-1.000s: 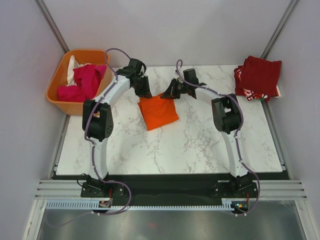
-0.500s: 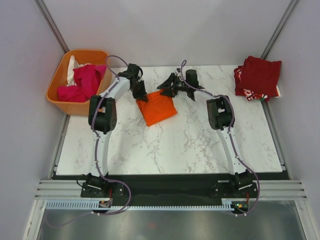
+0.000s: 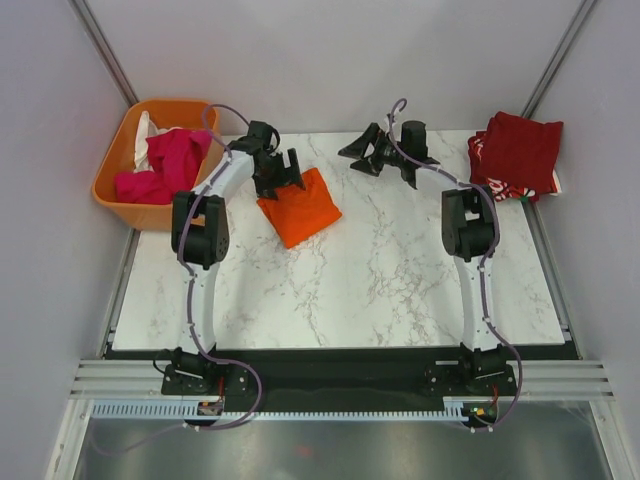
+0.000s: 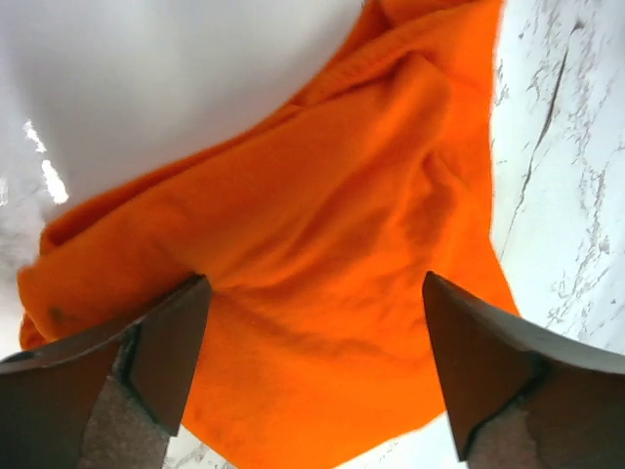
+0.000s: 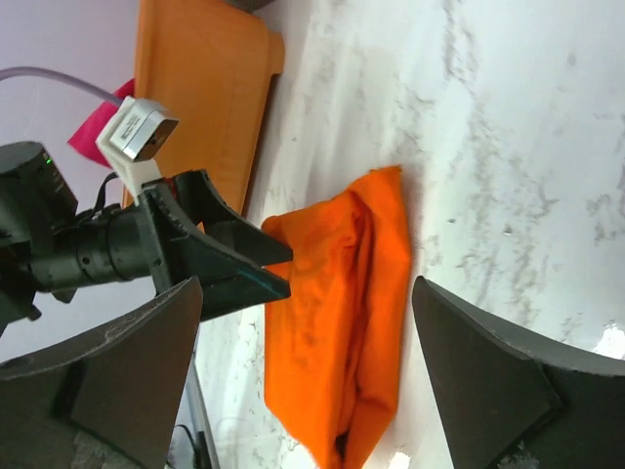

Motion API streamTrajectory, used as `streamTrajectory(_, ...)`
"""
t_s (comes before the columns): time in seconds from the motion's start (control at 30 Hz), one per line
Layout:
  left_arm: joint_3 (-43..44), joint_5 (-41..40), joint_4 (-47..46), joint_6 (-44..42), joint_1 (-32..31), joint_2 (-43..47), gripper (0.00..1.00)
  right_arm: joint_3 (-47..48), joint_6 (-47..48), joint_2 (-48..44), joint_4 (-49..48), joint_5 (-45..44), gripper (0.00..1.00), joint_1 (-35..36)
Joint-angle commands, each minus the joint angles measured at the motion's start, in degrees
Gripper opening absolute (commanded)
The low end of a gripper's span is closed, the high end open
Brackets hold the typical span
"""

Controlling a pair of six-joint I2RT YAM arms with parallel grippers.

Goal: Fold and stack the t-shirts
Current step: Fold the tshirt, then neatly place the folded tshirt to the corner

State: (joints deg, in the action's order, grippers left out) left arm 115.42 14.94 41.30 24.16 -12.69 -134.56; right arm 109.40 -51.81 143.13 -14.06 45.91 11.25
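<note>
Marble tabletop (image 3: pixel 400 280) carried the orange t-shirt (image 3: pixel 300 207), which lay folded into a compact packet toward the far left, just right of the basket and well apart from the pile at the far right. A second earlier both my hands had crowded its far edge. Since then my right hand (image 3: pixel 348 158) had let go and pulled away toward the back of the tabletop, fingers spread and empty, and the packet had slid a little toward the far left. My left hand (image 3: pixel 296 175) hung at the shirt's far-left corner, fingers splayed wide and gripping nothing, with orange cloth filling the gap in my wrist view. I judged the folding of this shirt finished and its carry to the pile still owed. The dark red t-shirts (image 3: pixel 520 148) sat stacked at the far right corner, a red-and-white patterned one (image 3: pixel 500 188) peeking out beneath. The orange basket (image 3: pixel 115 195) off the left edge held a crumpled magenta t-shirt (image 3: pixel 175 160) and a white one (image 3: pixel 143 135), both unfolded.
</note>
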Motion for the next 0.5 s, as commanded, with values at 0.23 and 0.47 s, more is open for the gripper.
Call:
streamTrajectory(0.23,-11.24,-0.79,2.73,-3.33,0.74,22.66,1.00,-7.28,14.62,-10.51,13.87,-6.88,0.96,1.49)
streamTrajectory(0.47,-36.99,0.61,0.63,-3.07,-1.10,43.57,1.00,-5.69,18.68,-5.33,21.54,-10.85,0.96,5.01)
